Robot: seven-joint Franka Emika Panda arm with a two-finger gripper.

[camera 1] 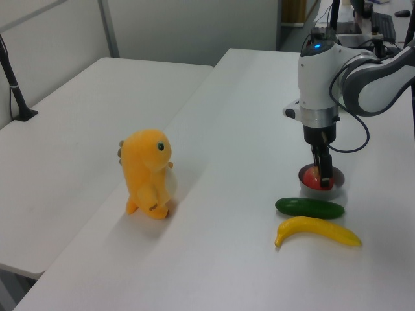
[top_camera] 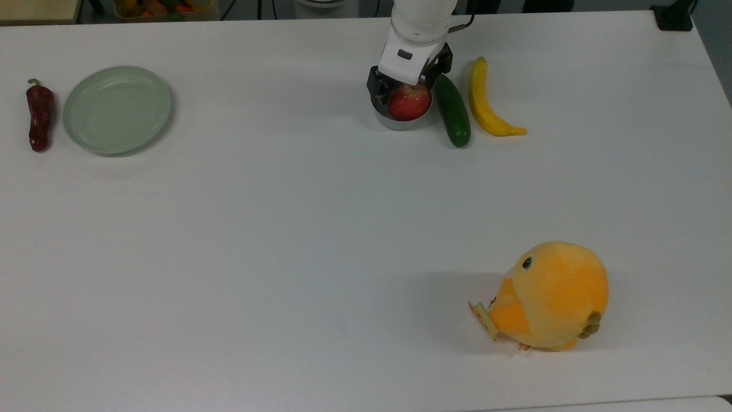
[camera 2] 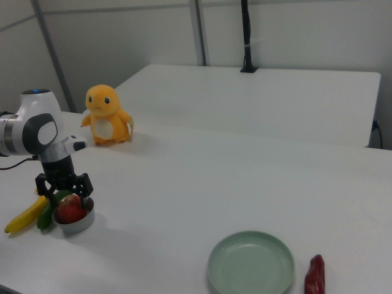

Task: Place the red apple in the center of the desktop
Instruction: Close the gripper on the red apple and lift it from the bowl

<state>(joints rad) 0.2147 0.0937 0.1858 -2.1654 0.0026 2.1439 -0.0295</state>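
The red apple (top_camera: pixel 409 103) sits in a small grey bowl (top_camera: pixel 393 122) near the far edge of the white desktop (top_camera: pixel 320 229), right of centre in the top view. My gripper (top_camera: pixel 406 87) hangs straight over it, open, one finger on each side of the apple's upper half. In the left view the gripper (camera 1: pixel 322 175) reaches down into the bowl (camera 1: pixel 338 186) and covers part of the apple (camera 1: pixel 314 180). The right view shows the two dark fingers (camera 2: pixel 84 185) straddling the apple (camera 2: pixel 70 208).
A green cucumber (top_camera: pixel 452 110) lies touching the bowl's right side in the top view, with a yellow banana (top_camera: pixel 486 100) beyond it. An orange plush toy (top_camera: pixel 552 294) stands at the near right. A pale green plate (top_camera: pixel 117 109) and a dark red chili (top_camera: pixel 40 114) lie far left.
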